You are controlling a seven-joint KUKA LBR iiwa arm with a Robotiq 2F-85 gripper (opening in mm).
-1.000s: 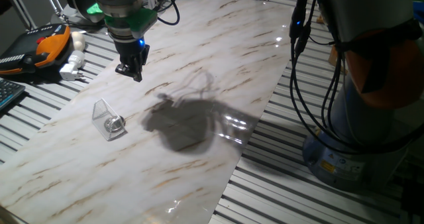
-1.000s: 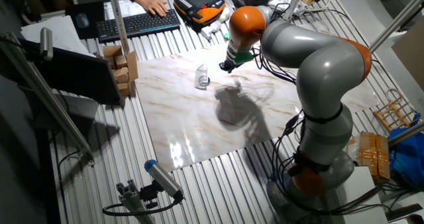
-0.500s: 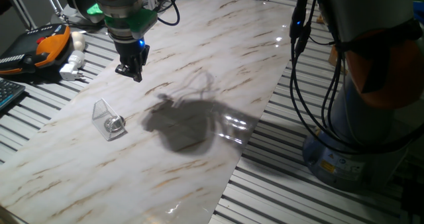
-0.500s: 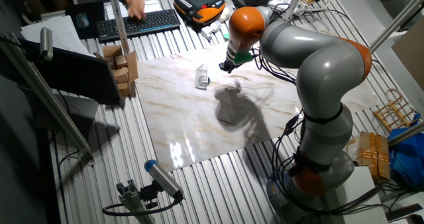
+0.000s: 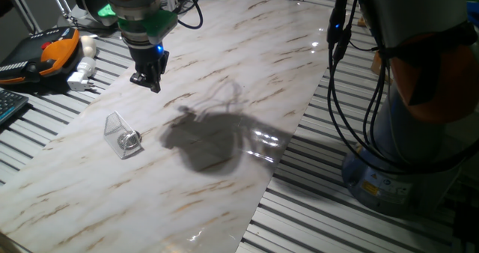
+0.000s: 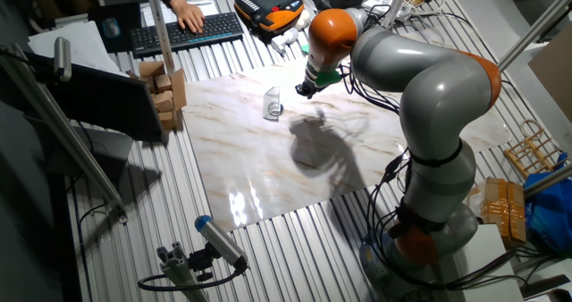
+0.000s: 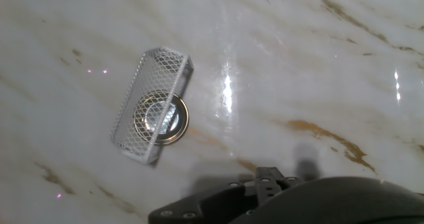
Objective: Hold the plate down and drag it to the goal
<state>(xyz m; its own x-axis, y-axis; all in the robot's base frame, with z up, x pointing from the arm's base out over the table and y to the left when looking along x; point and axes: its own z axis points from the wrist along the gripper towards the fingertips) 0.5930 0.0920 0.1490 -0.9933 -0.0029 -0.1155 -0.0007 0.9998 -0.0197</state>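
The plate (image 5: 132, 140) is a tiny shiny silver disc with a darker centre. It lies on the marble board at the open side of the goal (image 5: 117, 131), a small clear tent-like wedge, and partly under it. In the hand view the plate (image 7: 161, 118) shows through the goal's meshed clear top (image 7: 147, 85). Both also show in the other fixed view, the goal (image 6: 272, 96) with the plate (image 6: 275, 111) at its foot. My gripper (image 5: 147, 81) hangs above the board, up and to the right of the goal. It is apart from both, looks shut and holds nothing. It also shows in the other fixed view (image 6: 302, 91).
The marble board (image 5: 247, 66) lies on a slatted metal table. An orange pendant (image 5: 52, 51) and a white plug (image 5: 81, 77) lie off its left edge. Black cables (image 5: 337, 96) hang by the robot base at the right. A person's hand is on a keyboard (image 6: 183, 29), near cardboard boxes (image 6: 165, 92).
My gripper, the plate and the goal have not moved. Only the person's hand at the keyboard has shifted.
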